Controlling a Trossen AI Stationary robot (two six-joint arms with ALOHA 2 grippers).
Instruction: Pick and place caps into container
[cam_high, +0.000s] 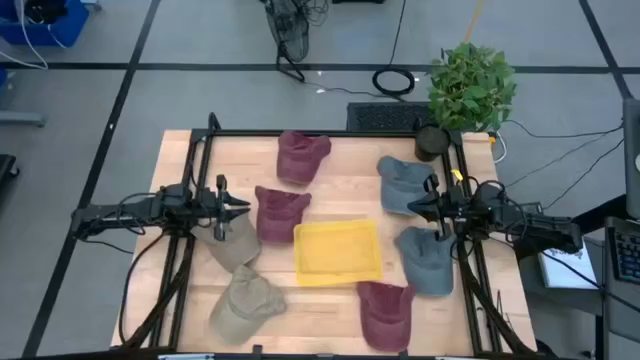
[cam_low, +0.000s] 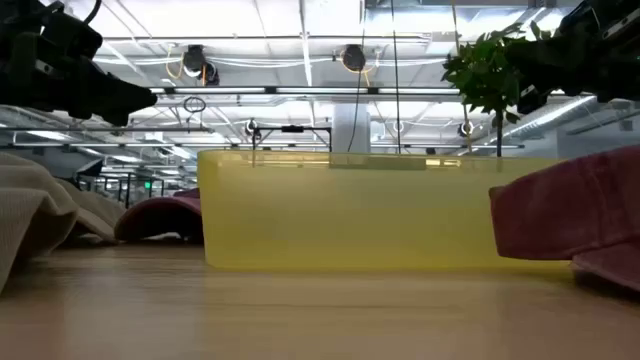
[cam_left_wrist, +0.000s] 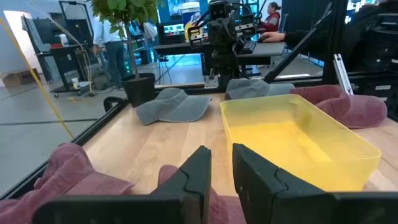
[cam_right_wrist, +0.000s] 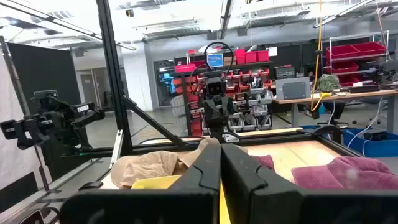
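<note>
The left gripper (cam_high: 243, 208), fingers slightly apart and empty, hovered at left-centre; the nearest maroon cap (cam_high: 281, 213) lay just right of it, beside the empty yellow tray (cam_high: 338, 251). The right gripper (cam_high: 412, 205) was closed.

Light wood-plank tabletop (cam_high: 340, 195) w/ black metal frame rails (cam_high: 300, 133) round its edges. Leafy green potted plant (cam_high: 470, 82) in a black plastic pot (cam_high: 431, 142) at the far right corner; same plant (cam_left_wrist: 127, 11) and pot (cam_left_wrist: 139, 89) show in left wrist view. Grey tiled floor beyond, w/ a coiled black cable (cam_high: 395, 80) and a black floor-fan stand (cam_high: 290, 40). Blue bin (cam_high: 45, 20) far left. Right wrist view: red storage bins on shelving (cam_right_wrist: 249, 57), workbench (cam_right_wrist: 336, 96), blue crate (cam_right_wrist: 367, 137). Left wrist view: person in white top (cam_left_wrist: 114, 37) standing, another in red top (cam_left_wrist: 271, 15) seated at a desk.
</note>
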